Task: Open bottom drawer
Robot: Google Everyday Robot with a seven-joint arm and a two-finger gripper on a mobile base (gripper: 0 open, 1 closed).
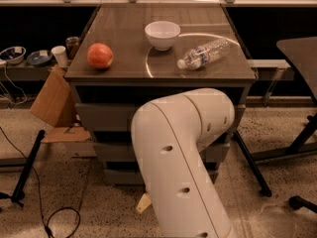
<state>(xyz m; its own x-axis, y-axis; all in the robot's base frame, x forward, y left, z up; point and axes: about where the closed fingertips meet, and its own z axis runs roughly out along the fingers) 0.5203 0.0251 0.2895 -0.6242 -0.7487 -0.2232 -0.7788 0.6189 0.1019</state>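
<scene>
- Arm: its big white link fills the lower centre of the frame and blocks most of the cabinet front.
- The gripper is mostly out of sight, somewhere behind that link and low against the cabinet. I cannot tell whether the jaws are released or clenched.
- Bottom drawer: lowest grey front, showing only as a strip left of the arm, just above the floor. It looks shut and its handle is hidden.
- Step in hand, as I judge it: getting onto the handle, pull not yet made.
- To do it well, I'd centre on the small bar handle, not the middle drawer above it, since the fronts sit close together.
- I'd get a firm hold across the bar first, then pull straight out, level and along the drawer's travel. A skewed pull could jam it.
- I'd go slow. With the contact hidden, I'd rely on seeing the visible strip of the front move.
- The surface carries an apple, a bowl and a water bottle lying on its side. A jerk could roll the bottle.
- Cardboard leans at the cabinet's left, apart from the drawer's path.
</scene>
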